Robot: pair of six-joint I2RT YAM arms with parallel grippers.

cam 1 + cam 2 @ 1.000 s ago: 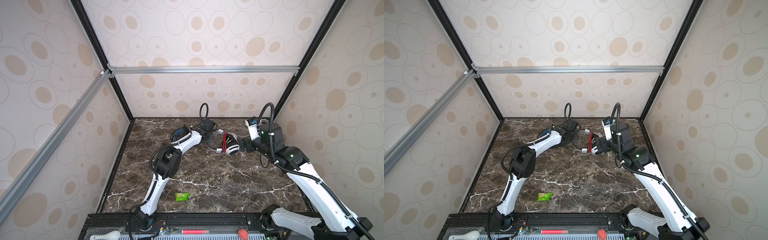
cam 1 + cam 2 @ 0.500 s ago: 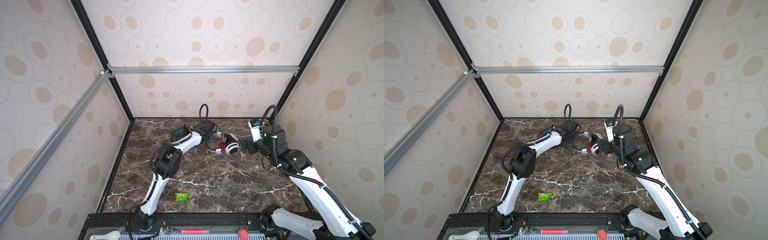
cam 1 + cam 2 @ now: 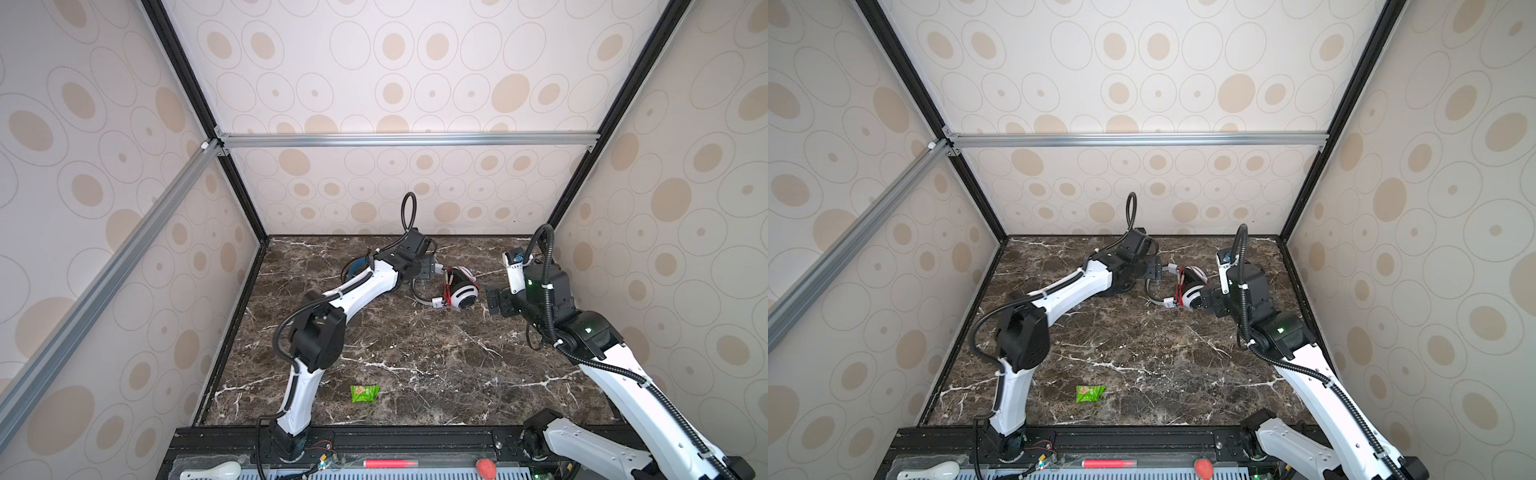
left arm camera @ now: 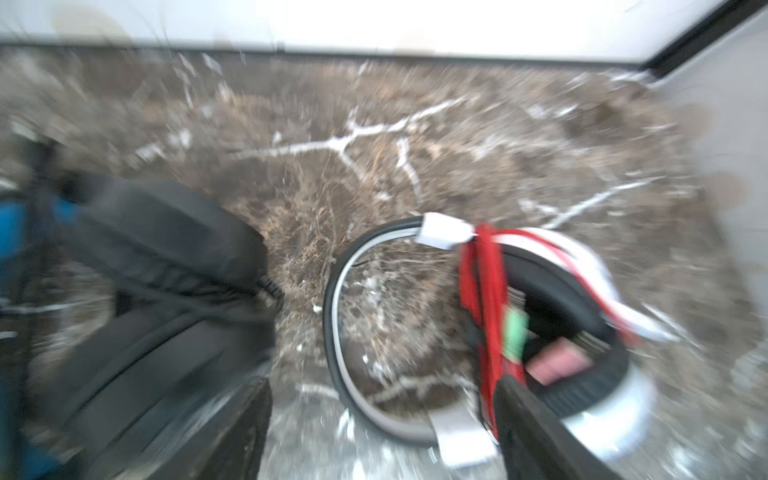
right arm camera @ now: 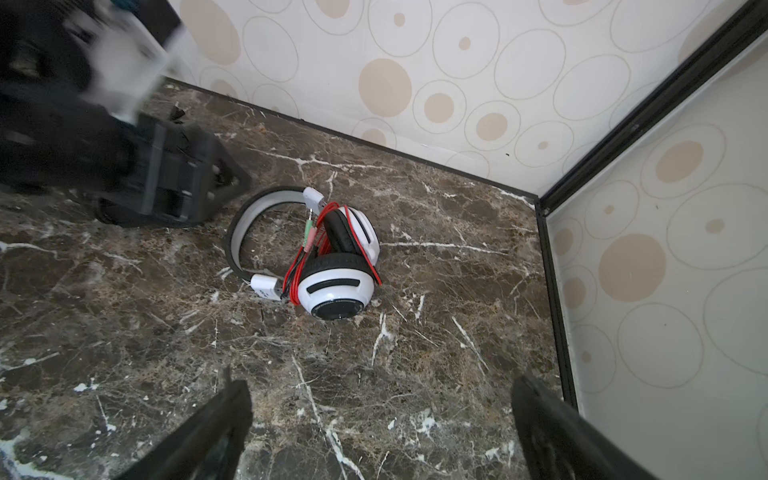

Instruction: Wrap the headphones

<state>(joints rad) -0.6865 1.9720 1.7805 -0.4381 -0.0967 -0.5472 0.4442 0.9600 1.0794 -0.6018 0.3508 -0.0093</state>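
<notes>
White headset (image 5: 336,286), red cable (image 5: 293,270) wound round it, lies near the bench's (image 3: 415,353) far edge, between left hand (image 3: 430,270) and right hand (image 5: 382,384), both spread and empty. Black headset (image 3: 356,266) lies farther left.

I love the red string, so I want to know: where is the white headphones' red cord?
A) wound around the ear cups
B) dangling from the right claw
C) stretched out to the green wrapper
A: in the right wrist view the red cord loops around the two ear cups of the white headphones, which lie on the table.
</notes>
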